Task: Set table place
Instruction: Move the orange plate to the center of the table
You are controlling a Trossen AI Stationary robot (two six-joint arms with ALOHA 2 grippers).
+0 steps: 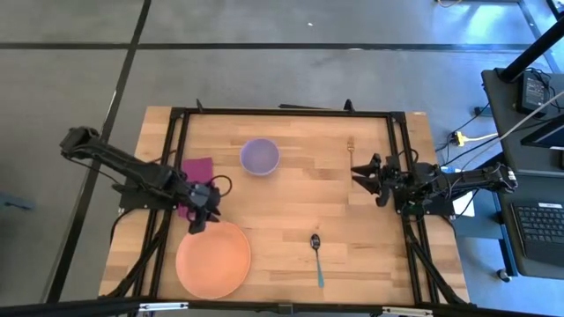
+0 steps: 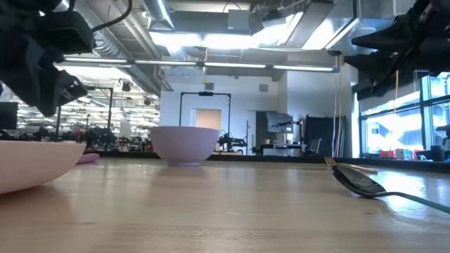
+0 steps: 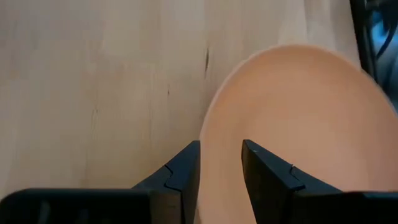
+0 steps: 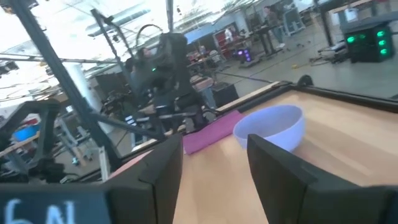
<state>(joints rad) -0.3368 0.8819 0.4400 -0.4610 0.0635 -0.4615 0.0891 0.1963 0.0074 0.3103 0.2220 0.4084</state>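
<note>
The peach-orange plate (image 1: 213, 259) rests on the table (image 1: 291, 211) at the near left. My left gripper (image 1: 200, 218) hangs just above the plate's far rim (image 3: 208, 124), open, one finger on each side of the rim line, touching nothing. In the low view there is a gap between the left gripper (image 2: 49, 98) and the plate (image 2: 28, 165). The lavender bowl (image 1: 260, 156) stands at the far middle. The magenta napkin (image 1: 197, 169) lies flat, partly under the left arm. The teal-handled spoon (image 1: 316, 257) and the gold fork (image 1: 352, 151) lie on the right. My right gripper (image 1: 364, 173) is open and empty near the fork.
A black metal frame (image 1: 282, 112) runs along the table's edges and past both arm bases. Bare wood lies between the plate and the spoon. A desk with a keyboard (image 1: 542, 224) stands beyond the right edge.
</note>
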